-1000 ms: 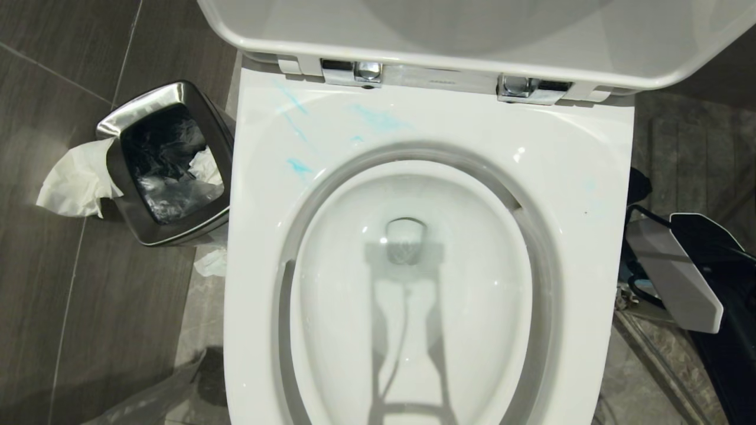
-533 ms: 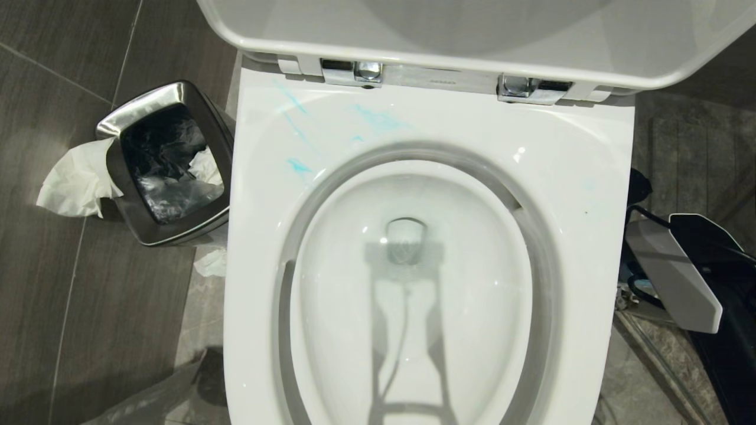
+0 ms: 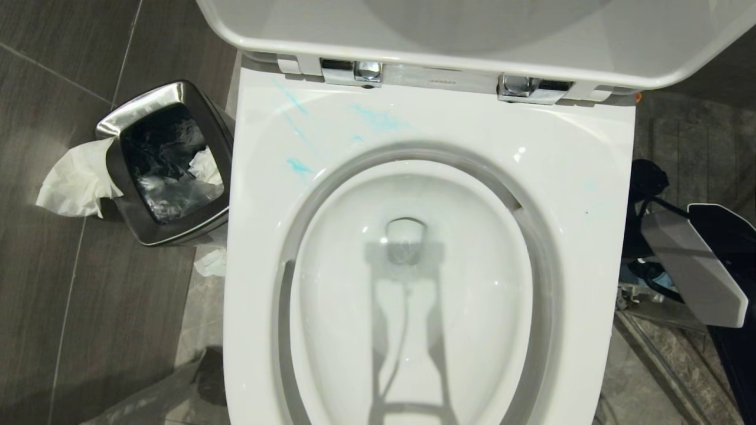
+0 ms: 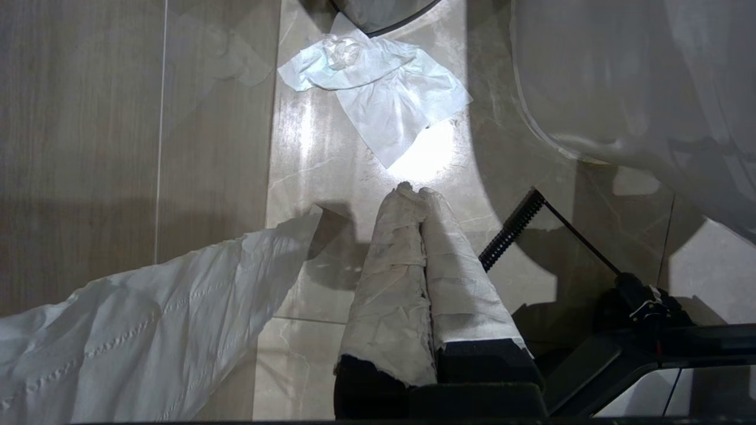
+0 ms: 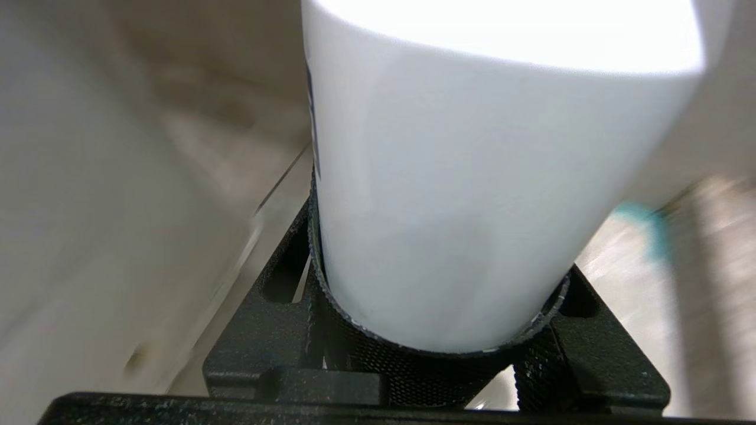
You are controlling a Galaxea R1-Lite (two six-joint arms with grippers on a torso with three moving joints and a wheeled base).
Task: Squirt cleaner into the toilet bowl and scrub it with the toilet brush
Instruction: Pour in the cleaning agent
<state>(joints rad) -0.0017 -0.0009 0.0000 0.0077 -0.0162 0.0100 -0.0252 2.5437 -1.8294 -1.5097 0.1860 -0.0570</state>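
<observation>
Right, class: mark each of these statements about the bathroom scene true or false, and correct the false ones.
1. The lid of the toilet bowl is raised. True.
2. Turquoise smears lie on the bowl's rim near the hinges, towards the robot's left. True.
3. The steel bin stands on the robot's right of the toilet. False: it stands on the left, with white tissue hanging over its edge.
4. The left gripper holds a brush. False: it is shut on nothing, above the floor.
5. The right gripper has its jaws around a white cylinder. True.
</observation>
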